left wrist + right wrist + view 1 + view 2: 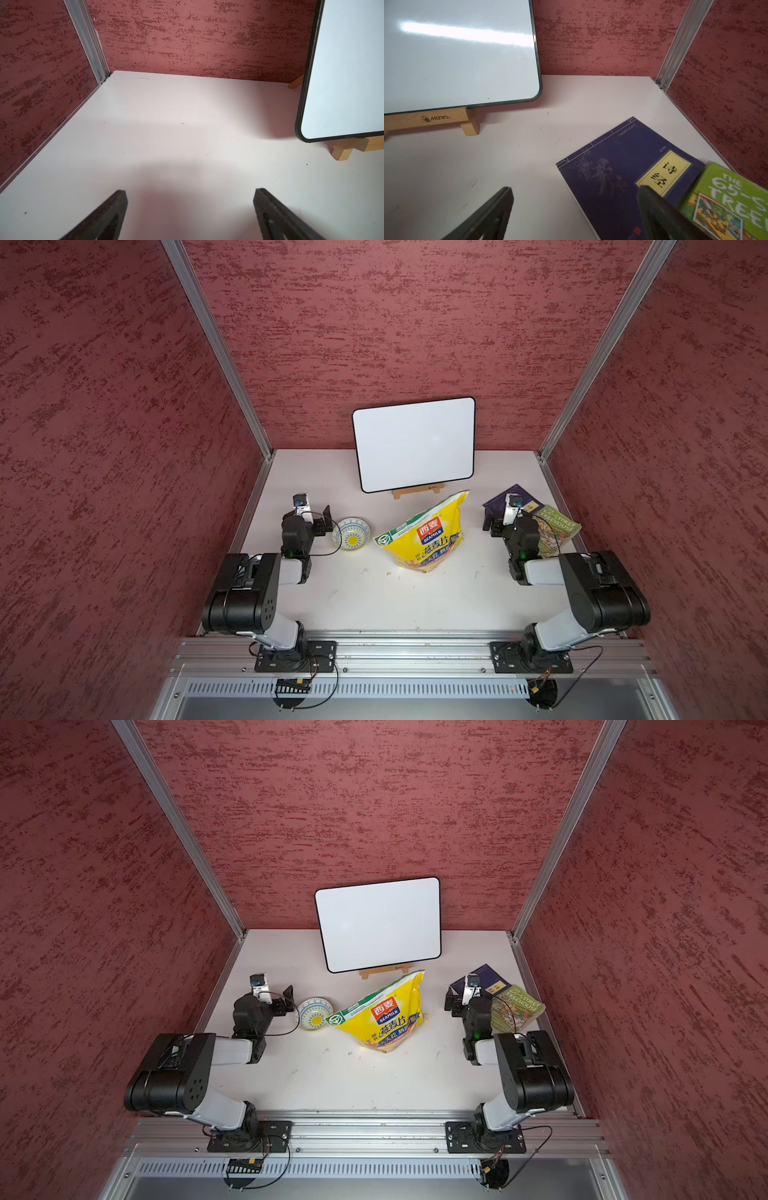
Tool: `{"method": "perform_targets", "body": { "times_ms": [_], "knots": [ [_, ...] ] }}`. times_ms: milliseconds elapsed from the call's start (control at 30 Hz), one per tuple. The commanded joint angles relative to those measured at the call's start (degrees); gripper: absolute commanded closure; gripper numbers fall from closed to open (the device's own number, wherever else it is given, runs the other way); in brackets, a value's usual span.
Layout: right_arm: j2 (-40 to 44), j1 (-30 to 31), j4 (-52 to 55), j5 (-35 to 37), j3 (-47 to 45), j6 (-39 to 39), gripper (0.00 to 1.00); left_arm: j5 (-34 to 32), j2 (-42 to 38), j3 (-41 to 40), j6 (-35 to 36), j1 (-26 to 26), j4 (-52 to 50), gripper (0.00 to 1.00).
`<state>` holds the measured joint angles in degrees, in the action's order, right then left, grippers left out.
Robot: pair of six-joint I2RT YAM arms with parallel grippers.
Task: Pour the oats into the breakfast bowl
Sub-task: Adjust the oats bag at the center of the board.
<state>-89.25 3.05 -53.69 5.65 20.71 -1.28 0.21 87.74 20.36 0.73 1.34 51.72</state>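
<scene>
the oats pouch (428, 537), yellow with a red-blue seamild logo and a green-white top strip, stood near the middle of the white surface (415, 601). it leaned, so that its top strip ran slantwise toward the back, and both top views showed it (384, 1019). whether its top was open could not be told. the breakfast bowl (352, 534) sat on the surface just beside the pouch, on the robot's left of it, with its blue patterned rim and yellow flower centre facing up. whether bowl and pouch touched could not be told.

the left hand (325, 520) hung just beside the bowl, on the side away from the pouch. its fingers were spread wide and gripped nothing. the left wrist view showed this hand (190, 193) over bare surface.

the right hand (489, 520) was well apart from the pouch on its other side, fingers likewise spread wide and holding nothing. the right wrist view showed that hand (574, 190) with one finger crossing a dark blue book (608, 178) that bore a yellow label. a green illustrated book (726, 193) lay partly on the blue one.

a white board (413, 443) in a dark frame leaned on a small wooden easel (417, 491) at the back of the surface, behind the pouch.
</scene>
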Motion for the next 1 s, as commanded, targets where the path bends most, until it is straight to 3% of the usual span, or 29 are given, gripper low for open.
{"method": "perform_targets", "body": {
  "times_ms": [0, 433, 500, 567, 633, 700, 767, 833, 967],
  "knots": [
    [0.57, -0.48, -0.21, 1.03, 0.72, 0.58, 0.01, 0.94, -0.22, 0.97, 0.01, 0.37, 0.57, 0.0],
    [0.53, -0.49, 0.01, 1.1, 0.75, 0.66, 0.01, 1.11, -0.3, 0.88, -0.29, 0.62, 0.67, 0.0],
    [1.58, -0.52, 1.06, 1.86, 1.0, 0.95, 0.01, -3.2, -1.73, 0.44, -1.96, 0.63, 0.3, 0.0],
    [6.97, -0.49, 8.08, 2.1, 2.63, 1.14, 0.01, -6.21, -8.46, 0.74, -2.3, 0.29, -6.15, 0.0],
    [13.99, -0.44, 23.34, 2.83, 7.34, 5.11, 0.01, -6.89, -17.1, 3.74, -4.58, 0.07, -18.23, 0.0],
    [19.48, -0.54, 39.3, 0.09, 12.33, 11.74, 0.01, -0.23, -23.7, 10.1, -7.85, 0.58, -33.96, 0.0],
    [23.78, -0.45, 47.5, -6.29, 14.77, 17.76, 0.01, 8.45, -26.66, 17.04, -12.18, 0.34, -44.13, 0.0],
    [27.06, -0.41, 50.96, -14.43, 14.82, 24.07, 0.01, 19.35, -27.23, 22.37, -15.08, -0.28, -49.15, 0.0],
    [32.42, -0.46, 56.75, -27.23, 13.42, 33.96, 0.01, 30.73, -27.75, 28.81, -18.74, -4.41, -52.86, 0.0]
  ]
}}
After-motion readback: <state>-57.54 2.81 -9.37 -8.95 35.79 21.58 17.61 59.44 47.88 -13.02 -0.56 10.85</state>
